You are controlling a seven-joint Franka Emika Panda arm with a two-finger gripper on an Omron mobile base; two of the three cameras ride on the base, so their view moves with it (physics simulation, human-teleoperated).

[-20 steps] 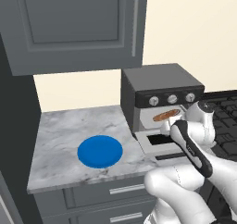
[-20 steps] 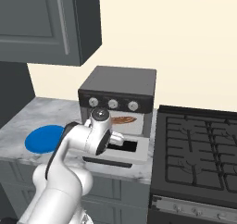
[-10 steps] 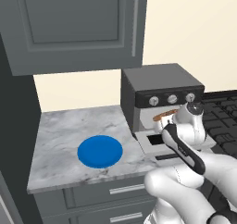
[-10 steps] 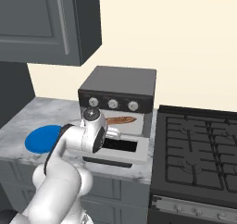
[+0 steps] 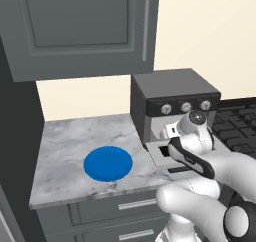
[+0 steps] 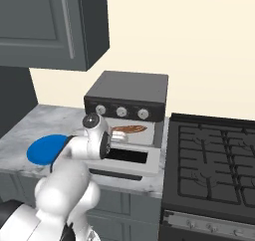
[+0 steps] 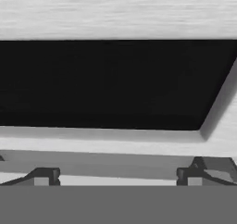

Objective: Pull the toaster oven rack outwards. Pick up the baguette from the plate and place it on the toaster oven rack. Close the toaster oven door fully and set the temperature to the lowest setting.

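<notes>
The toaster oven [image 6: 127, 91] stands on the counter with its door [image 6: 149, 163] folded down flat. The brown baguette [image 6: 127, 129] lies on the light-grey rack [image 6: 149, 132] in the oven's mouth. To the left, the blue plate [image 5: 107, 163] sits bare on the marble. My gripper [image 7: 120, 174] is open and holds nothing. It hovers just above the door, with the door's dark window [image 7: 115, 79] straight ahead of the fingertips [image 7: 42, 176]. From the right base camera, the gripper [image 6: 118, 139] is at the door's left part, in front of the baguette.
Three round knobs [image 6: 121, 111] run along the oven's front above the opening. A black stovetop [image 6: 214, 165] adjoins the oven on the right. A grey wall cabinet [image 5: 80, 26] hangs over the marble counter [image 5: 70, 136].
The hand has risen a little and moved in toward the oven's mouth, its jaws staying open. The baguette stays on the rack and the door stays down.
</notes>
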